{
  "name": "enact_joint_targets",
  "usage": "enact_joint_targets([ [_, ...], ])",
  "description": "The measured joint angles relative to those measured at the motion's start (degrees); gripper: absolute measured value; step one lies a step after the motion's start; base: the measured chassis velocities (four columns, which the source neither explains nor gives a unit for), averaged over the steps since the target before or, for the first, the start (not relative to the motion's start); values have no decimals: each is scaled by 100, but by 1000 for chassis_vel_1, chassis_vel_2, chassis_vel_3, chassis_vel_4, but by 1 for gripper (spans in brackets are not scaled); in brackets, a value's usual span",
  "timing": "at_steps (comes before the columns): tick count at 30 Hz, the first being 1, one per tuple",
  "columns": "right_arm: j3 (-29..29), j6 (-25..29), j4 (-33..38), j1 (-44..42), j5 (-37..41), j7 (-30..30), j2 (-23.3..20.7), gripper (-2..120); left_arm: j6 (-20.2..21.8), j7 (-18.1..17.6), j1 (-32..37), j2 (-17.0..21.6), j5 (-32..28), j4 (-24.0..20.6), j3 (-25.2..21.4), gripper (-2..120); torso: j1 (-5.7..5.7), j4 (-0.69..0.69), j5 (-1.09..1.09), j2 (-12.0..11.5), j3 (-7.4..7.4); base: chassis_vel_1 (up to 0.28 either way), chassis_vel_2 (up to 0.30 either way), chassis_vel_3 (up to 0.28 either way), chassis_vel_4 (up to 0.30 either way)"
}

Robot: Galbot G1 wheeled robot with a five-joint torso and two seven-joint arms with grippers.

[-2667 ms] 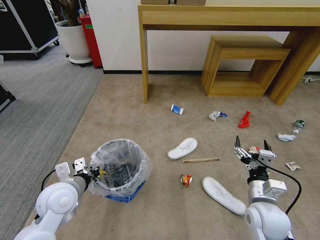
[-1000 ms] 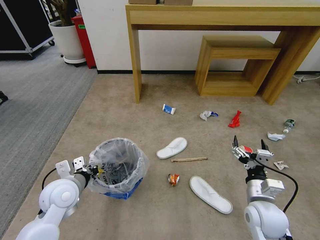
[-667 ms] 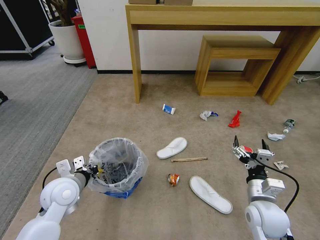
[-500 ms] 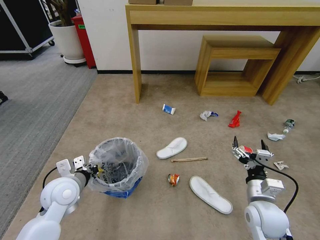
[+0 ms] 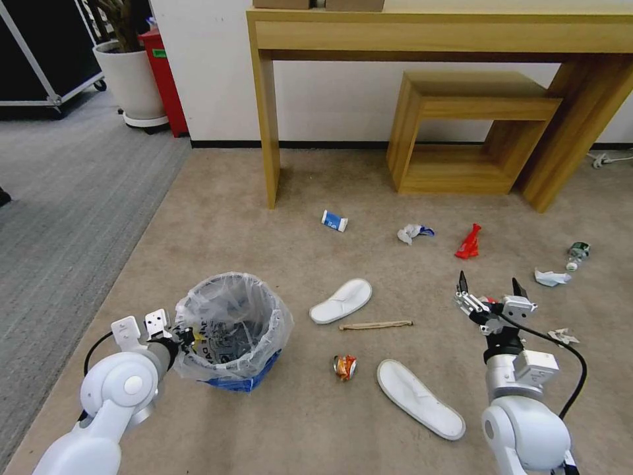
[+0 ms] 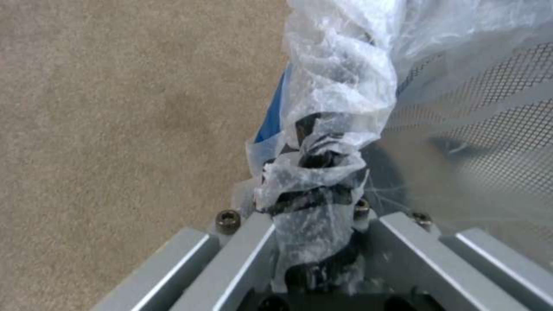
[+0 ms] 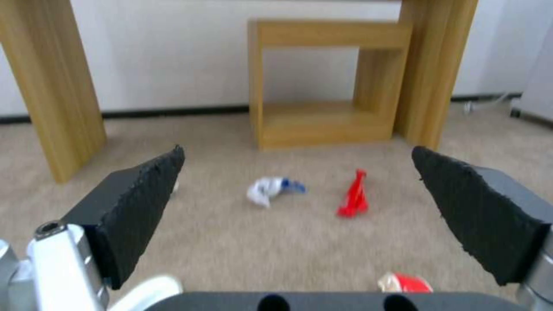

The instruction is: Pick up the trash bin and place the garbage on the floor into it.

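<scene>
Currently, on the floor:
Trash bin (image 5: 232, 333): blue, bag-lined, upright on the beige carpet at the robot's left.
Left hand (image 5: 177, 338): clamped on the bin's bagged rim (image 6: 322, 172).
Right hand (image 5: 488, 294): fingers (image 7: 138, 207) wide apart, above a red-and-white wrapper (image 7: 405, 283).
Garbage: two slippers (image 5: 341, 300), stick (image 5: 376, 324), crushed can (image 5: 345, 367), red wrapper (image 5: 468, 241), crumpled paper (image 5: 550, 278), all well apart from the bin.

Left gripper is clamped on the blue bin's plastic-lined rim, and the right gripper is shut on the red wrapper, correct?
Not quite. The left gripper is clamped on the small round blue trash bin's bag-lined rim, but the right gripper is open and empty: the right wrist view shows its fingers spread wide, the red snack wrapper lying on the carpet beyond.
</scene>
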Motion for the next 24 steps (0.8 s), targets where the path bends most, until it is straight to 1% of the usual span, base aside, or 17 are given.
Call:
enact_joint_targets([
  [1,0,-160,1,-21,75,8,-56,100,-2,4,1,0,14,10,5,0,0,0,1,0,-1,0,0,0,0],
  [2,0,-160,1,-21,75,8,-56,100,-2,4,1,0,14,10,5,0,0,0,1,0,-1,0,0,0,0],
  [4,22,-631,102,-109,221,-51,-250,100,-8,24,6,-1,43,26,15,0,-1,0,1,0,-1,0,0,0,0],
  [5,22,-631,102,-109,221,-51,-250,100,-8,24,6,-1,43,26,15,0,-1,0,1,0,-1,0,0,0,0],
  [8,119,-1903,313,-226,944,-222,-605,100,-34,80,12,-35,130,61,25,0,-1,-1,1,0,-1,0,0,0,0],
  [9,119,-1903,313,-226,944,-222,-605,100,-34,80,12,-35,130,61,25,0,-1,-1,1,0,-1,0,0,0,0],
  [11,148,-2665,353,-289,1289,-285,-924,100,-48,109,28,-67,187,75,37,0,-1,-1,2,0,-1,0,0,0,0],
  [12,148,-2665,353,-289,1289,-285,-924,100,-48,109,28,-67,187,75,37,0,-1,-1,2,0,-1,0,0,0,0],
  [13,148,-2884,356,-295,1409,-264,-1030,100,-52,118,29,-77,204,83,38,0,-1,-1,1,0,-1,0,0,0,0],
  [14,149,-3426,318,-293,1624,-264,-1330,100,-62,131,29,-100,230,97,38,0,-2,-1,1,0,-1,0,0,0,0],
  [15,149,-3556,265,-288,1656,-279,-1448,100,-66,136,29,-109,238,102,38,0,-2,0,2,0,-1,0,0,0,0],
  [16,149,-3556,265,-288,1656,-279,-1448,100,-66,136,29,-109,238,102,38,0,-2,0,2,0,-1,0,0,0,0],
  [19,82,-3848,-189,-264,1667,-358,-2039,100,-80,149,25,-155,280,120,38,0,-2,0,2,0,-1,0,0,0,0],
  [20,82,-3848,-189,-264,1667,-358,-2039,100,-80,149,25,-155,280,120,38,0,-2,0,2,0,-1,0,0,0,0],
  [22,7,-3943,-519,-234,1680,-447,-2260,100,-89,151,22,-195,302,133,38,0,-2,0,1,0,-1,0,0,0,0],
  [23,-98,-3967,-820,-200,1624,-554,-2370,100,-95,152,13,-235,333,151,44,0,-1,-1,2,0,0,0,0,0,0],
  [24,-98,-3967,-820,-200,1624,-554,-2370,100,-95,152,13,-235,333,151,44,0,-1,-1,2,0,0,0,0,0,0],
])
